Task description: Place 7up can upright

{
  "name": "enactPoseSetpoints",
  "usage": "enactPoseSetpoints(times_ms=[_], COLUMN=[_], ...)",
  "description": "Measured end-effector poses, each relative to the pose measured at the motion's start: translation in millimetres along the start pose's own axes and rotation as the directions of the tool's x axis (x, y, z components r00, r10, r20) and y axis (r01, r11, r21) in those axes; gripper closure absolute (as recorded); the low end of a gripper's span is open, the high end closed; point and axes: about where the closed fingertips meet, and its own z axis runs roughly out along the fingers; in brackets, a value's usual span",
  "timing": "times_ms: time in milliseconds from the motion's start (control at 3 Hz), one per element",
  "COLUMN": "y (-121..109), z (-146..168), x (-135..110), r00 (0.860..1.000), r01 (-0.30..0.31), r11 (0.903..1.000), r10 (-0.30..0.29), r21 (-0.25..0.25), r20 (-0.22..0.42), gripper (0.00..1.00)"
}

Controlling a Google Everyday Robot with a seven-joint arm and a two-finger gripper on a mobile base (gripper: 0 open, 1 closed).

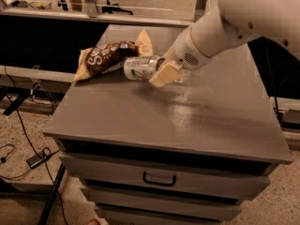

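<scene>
One pincer (162,73), at upper centre of the frame, is clenched on the right end of the can (138,67). The can lies on its side, low over the grey table (201,121); contact with the surface cannot be confirmed. Its left end is just beside a brown snack bag (105,57). The white arm (243,18) extends to the upper right. Drawers (159,175) occupy the table front.

Dim warm light sheens the cabinet top (206,114), with soft shadow under the gripper (162,72) clasping the 7up can (139,67).
</scene>
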Motion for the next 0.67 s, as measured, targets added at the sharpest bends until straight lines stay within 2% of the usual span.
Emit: enactPoseSetpoints(times_ms=[333, 667], y=[2.3, 6.8], z=[-27.7, -48.7], x=[3.2, 8.3], r00=[0.994, 0.978], r01=[0.075, 0.122], r11=[0.9962, 0.9901], r10=[-0.078, -0.132], r21=[-0.044, -0.069], r20=[-0.071, -0.164], gripper=[1.0, 1.0])
